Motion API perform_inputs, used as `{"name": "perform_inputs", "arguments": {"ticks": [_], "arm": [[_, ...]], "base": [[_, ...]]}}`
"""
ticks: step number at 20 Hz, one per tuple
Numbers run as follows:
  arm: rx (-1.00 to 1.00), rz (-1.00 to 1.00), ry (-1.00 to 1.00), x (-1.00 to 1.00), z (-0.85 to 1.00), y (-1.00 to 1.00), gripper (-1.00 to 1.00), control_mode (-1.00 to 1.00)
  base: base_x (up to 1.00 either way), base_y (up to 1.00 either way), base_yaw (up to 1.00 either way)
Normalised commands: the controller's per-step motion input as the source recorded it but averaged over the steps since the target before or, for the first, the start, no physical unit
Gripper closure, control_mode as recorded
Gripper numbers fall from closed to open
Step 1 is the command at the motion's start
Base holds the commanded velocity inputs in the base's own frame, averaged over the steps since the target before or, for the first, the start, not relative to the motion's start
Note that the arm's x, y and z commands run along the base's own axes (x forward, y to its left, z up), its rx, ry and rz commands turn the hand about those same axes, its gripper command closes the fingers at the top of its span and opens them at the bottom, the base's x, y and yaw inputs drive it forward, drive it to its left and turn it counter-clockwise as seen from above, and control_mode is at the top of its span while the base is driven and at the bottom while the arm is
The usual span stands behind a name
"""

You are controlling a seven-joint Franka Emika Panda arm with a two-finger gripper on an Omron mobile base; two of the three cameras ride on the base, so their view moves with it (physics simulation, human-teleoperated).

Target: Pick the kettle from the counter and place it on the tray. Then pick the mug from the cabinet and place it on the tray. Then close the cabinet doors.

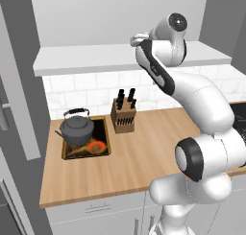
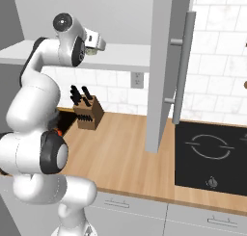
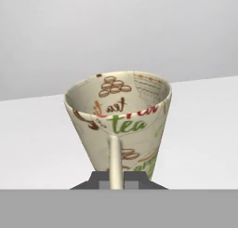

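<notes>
Mug [image 3: 118, 124] fills our hand view, standing on the cabinet's white shelf [image 1: 96, 59]; our tool [image 3: 116, 176] is clamped on its thin handle. Such a narrow pinch may let it swivel or slip before the tray [image 1: 103, 150], where the kettle [image 1: 77, 127] sits.

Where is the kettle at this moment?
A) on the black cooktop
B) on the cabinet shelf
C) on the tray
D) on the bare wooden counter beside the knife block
C: in the left base view the kettle stands on the tray, to the left of the knife block.
</notes>
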Motion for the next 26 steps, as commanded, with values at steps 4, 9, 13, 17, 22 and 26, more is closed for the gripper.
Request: {"name": "perform_inputs", "arguments": {"ticks": [4, 9, 13, 17, 22, 26], "arm": [[0.01, 0.27, 0.0, -0.97, 0.01, 0.03, 1.0, -1.0], [0.0, 0.33, -0.03, -0.98, 0.0, 0.05, 1.0, -1.0], [0.04, 0.41, 0.0, -0.97, 0.0, 0.18, 1.0, -1.0], [0.03, 0.44, 0.0, -0.98, -0.03, 0.31, 1.0, -1.0], [0.02, 0.44, 0.01, -0.64, -0.41, 0.44, 1.0, -1.0], [-0.01, 0.34, 0.04, -0.1, -0.8, 0.66, 1.0, -1.0]], "base": [[0.0, 0.0, 0.0], [0.0, 0.0, 0.0], [0.0, 0.0, 0.0], [0.0, 0.0, 0.0], [0.0, 0.0, 0.0], [0.0, 0.0, 0.0]]}}
